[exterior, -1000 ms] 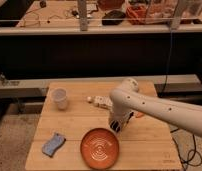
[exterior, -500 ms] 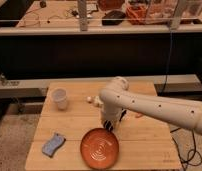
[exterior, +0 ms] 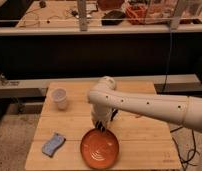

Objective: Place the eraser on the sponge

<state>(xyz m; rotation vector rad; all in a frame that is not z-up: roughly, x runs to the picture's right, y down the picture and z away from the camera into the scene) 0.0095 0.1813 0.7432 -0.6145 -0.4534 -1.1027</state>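
tool point(exterior: 100, 125) closed at plate point(exterior: 107, 153) far rim | grasp contents hidden | sponge point(exterior: 53, 144) apart

Dim warm indoor light, soft shadows

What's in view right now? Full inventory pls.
table: one, light wood, centre
cup: one, white, table's back left
sponge: one, blue-grey, table's front left
plate: one, orange, front centre
eraser: none that I can make out
bench: one, cluttered, behind the table
arm: one, white, reaching in from the right
gripper: one, dark, jaws shut, at the plate's far rim
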